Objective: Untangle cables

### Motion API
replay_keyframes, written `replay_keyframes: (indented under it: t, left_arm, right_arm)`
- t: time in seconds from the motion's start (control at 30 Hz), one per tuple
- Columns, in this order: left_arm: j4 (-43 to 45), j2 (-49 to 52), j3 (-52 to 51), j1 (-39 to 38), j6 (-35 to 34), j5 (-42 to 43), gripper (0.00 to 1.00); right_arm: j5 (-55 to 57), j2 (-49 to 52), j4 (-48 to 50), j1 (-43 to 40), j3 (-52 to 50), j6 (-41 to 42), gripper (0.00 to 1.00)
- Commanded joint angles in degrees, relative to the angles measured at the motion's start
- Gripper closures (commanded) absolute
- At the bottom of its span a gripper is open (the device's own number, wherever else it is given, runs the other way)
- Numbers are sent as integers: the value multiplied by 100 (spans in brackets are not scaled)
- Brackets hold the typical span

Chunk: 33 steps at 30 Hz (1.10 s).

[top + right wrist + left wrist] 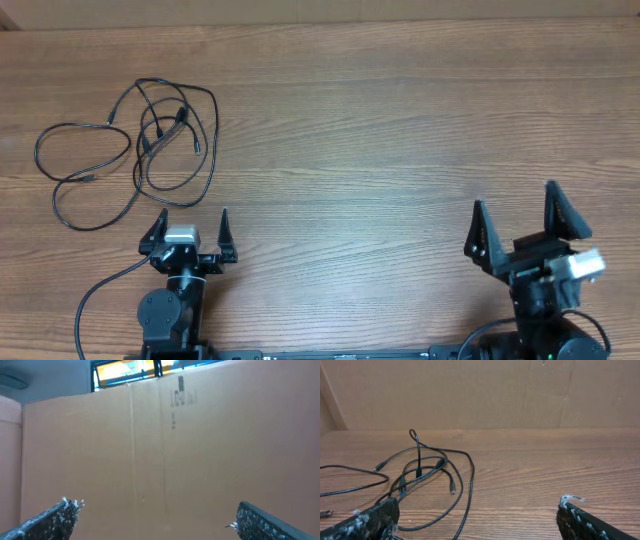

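The cables (150,140) are thin black cords, looped and crossed over each other in a loose bunch on the wooden table at the far left. My left gripper (191,221) stands open just in front of the bunch's near edge, nothing between its fingers. From the left wrist, the cables (427,477) lie ahead and to the left, with one loop running close to my left fingertip (380,512). My right gripper (515,210) stands open at the right front of the table, far from the cables. The right wrist view shows its two fingertips (62,512) against a cardboard wall.
A cardboard wall (480,390) stands along the table's far edge. Bare wooden table (380,130) stretches between the cables and my right arm. A black cable (95,295) curves from my left gripper at the front left.
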Motion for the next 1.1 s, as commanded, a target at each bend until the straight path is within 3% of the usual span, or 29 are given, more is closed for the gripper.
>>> replay_keyframes:
  t: [0.0,0.37,0.63,0.8,1.07]
  left_arm:
    - [-13,-61,-22,24,87,-35,0]
    - [-13,-61,-22,24,87,-35,0]
    - [-13,-61,-22,24,87,-35,0]
    - [-15,-61,-22,24,87,-35,0]
    - [-13,-61,-22,24,87,-35,0]
  right_arm:
    - [181,-76,142,55,-319,-402,0]
    - [238,-76,-181,61,-1003,-382,0]
    - [291,-76,-2151,68,-1001,-350,0]
    - [522,-81,-2144,70,-1001,-872,0]
    - [540,-81,-2142,70,-1001,-916,0]
